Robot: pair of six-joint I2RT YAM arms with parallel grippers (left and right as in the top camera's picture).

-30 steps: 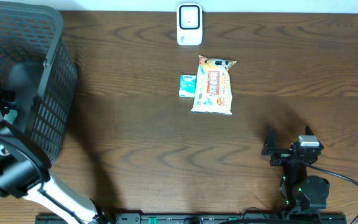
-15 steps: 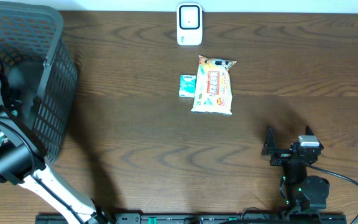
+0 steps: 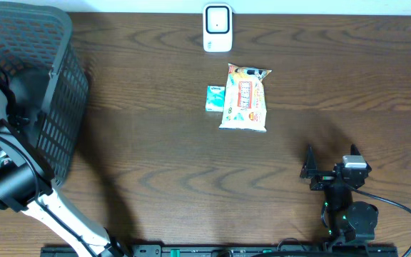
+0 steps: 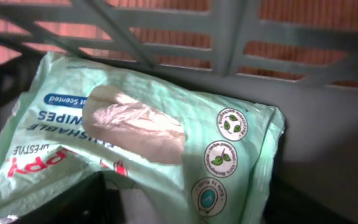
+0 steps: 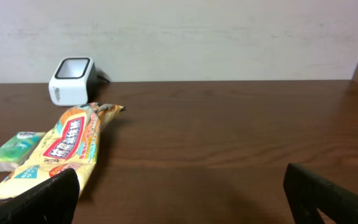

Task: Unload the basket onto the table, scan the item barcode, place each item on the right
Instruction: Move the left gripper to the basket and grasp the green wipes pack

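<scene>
Grey basket [image 4: 229,37] slats behind a crumpled pale-green wipes pack [image 4: 197,112].

it looked like a mock shop checkout set up for robot trials. a white barcode scanner [image 3: 217,28] stood at the far edge of a dark wooden bench [image 3: 163,171]. a dark plastic shopping basket [image 3: 59,121] sat at the left end with a pack of wipes [image 4: 135,143] inside. a snack packet [image 3: 245,98] lay beside a small green pack [image 3: 214,98]. behind was a plain pale wall [image 5: 197,37], and a robot arm [image 3: 344,203] was mounted at the near edge.
</scene>
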